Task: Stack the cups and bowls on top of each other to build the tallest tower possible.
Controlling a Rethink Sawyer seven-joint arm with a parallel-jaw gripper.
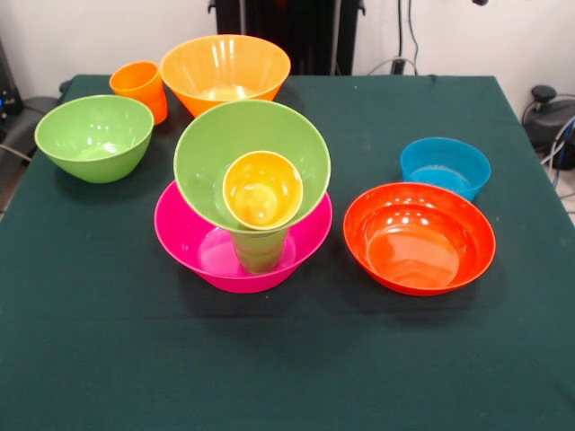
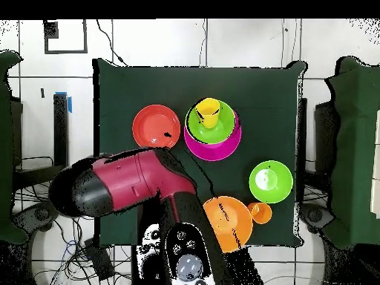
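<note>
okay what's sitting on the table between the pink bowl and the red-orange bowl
Nothing. In the front view, only bare green cloth separates the pink bowl from the red-orange bowl; the overhead view shows the same gap.

A counter (image 1: 90, 359) covered with a dark green cloth (image 1: 503, 359) fills most of the scene. Behind it is a white wall (image 1: 81, 31), with black cables (image 1: 409, 36) hanging down.
</note>
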